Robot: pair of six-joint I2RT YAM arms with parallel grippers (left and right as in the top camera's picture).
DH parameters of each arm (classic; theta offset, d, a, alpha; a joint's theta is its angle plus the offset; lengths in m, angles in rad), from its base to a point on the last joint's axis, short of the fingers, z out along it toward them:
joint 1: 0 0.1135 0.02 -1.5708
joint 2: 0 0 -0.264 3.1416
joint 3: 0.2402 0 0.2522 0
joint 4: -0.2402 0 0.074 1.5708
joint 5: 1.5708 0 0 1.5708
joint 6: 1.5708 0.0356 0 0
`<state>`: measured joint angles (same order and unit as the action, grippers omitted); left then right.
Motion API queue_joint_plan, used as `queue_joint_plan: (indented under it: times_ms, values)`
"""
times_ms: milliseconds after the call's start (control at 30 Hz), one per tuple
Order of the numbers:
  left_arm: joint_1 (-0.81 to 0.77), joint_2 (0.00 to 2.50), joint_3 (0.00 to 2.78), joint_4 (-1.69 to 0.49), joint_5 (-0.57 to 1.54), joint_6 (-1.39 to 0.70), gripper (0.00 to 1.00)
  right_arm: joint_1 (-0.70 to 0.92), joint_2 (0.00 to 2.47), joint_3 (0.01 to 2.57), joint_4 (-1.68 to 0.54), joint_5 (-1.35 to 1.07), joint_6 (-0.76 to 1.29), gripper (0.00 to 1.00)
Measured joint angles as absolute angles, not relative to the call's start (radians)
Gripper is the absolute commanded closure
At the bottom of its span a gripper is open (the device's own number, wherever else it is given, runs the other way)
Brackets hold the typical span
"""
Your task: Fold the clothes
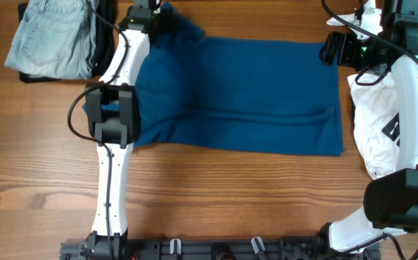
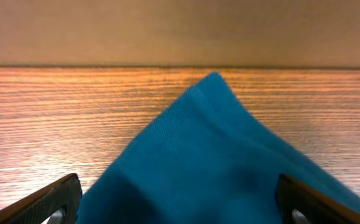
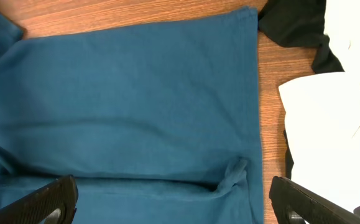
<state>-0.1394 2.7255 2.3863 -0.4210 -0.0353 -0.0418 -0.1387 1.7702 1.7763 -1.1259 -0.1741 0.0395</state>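
Note:
The dark-blue shirt (image 1: 237,94) lies spread flat across the middle of the table, with a crease along its length. My left gripper (image 1: 158,16) is at the shirt's far left corner. In the left wrist view its jaws (image 2: 180,208) are wide open with a raised peak of blue fabric (image 2: 217,149) between them. My right gripper (image 1: 331,49) hovers over the shirt's far right corner. Its jaws (image 3: 180,205) are open above the blue fabric (image 3: 130,106), holding nothing.
Folded light-blue jeans (image 1: 50,36) lie at the far left on a black garment (image 1: 102,32). A white top with black print (image 1: 375,130) lies at the right edge, also in the right wrist view (image 3: 329,137), beside black fabric (image 3: 295,25).

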Motion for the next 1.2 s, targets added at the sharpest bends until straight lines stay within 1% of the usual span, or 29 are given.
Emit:
queue_joint_plan:
  times_ms: [67,133,167,233,267,333,367,400,467,500,733,867,1067,1200]
  values:
    - [-0.139,2.749,2.386,-0.405,-0.035,-0.038,0.02,-0.139,1.770,1.776,-1.120,-0.175,0.039,0.00]
    - [-0.139,2.758,2.388,-0.383,-0.039,-0.034,0.05,-0.139,1.770,1.776,-1.119,-0.175,0.039,0.01]
    - [-0.139,2.759,2.388,-0.377,-0.039,-0.034,0.10,-0.139,1.770,1.776,-1.118,-0.175,0.039,0.00]
    - [-0.139,2.761,2.388,-0.369,-0.038,-0.036,0.23,-0.139,1.770,1.776,-1.118,-0.175,0.039,0.01]
    - [-0.139,2.764,2.388,-0.361,-0.039,-0.033,0.33,-0.139,1.770,1.776,-1.119,-0.175,0.040,0.01]
    - [-0.138,2.765,2.389,-0.357,-0.039,-0.028,0.62,-0.139,1.770,1.776,-1.119,-0.175,0.041,0.01]
    - [-0.138,2.765,2.389,-0.358,-0.039,-0.031,0.67,-0.139,1.770,1.776,-1.118,-0.175,0.041,0.00]
    - [-0.138,2.765,2.389,-0.361,-0.039,-0.030,0.76,-0.139,1.770,1.776,-1.118,-0.174,0.044,0.01]
    - [-0.138,2.765,2.389,-0.369,-0.039,-0.026,0.86,-0.139,1.770,1.776,-1.119,-0.175,0.044,0.01]
    - [-0.138,2.765,2.389,-0.371,-0.040,-0.030,0.96,-0.139,1.770,1.776,-1.118,-0.175,0.044,0.01]
    - [-0.141,2.757,2.397,-0.418,-0.059,-0.031,0.96,-0.139,1.770,1.776,-1.118,-0.174,0.044,0.01]
    - [-0.143,2.713,2.393,-0.510,-0.063,-0.031,0.96,-0.139,1.770,1.776,-1.118,-0.174,0.044,0.01]
    - [-0.143,2.521,2.392,-0.633,-0.067,-0.031,0.96,-0.139,1.770,1.776,-1.119,-0.175,0.044,0.01]
    - [-0.144,2.374,2.397,-0.806,-0.070,-0.031,0.96,-0.139,1.770,1.776,-1.120,-0.175,0.044,0.01]
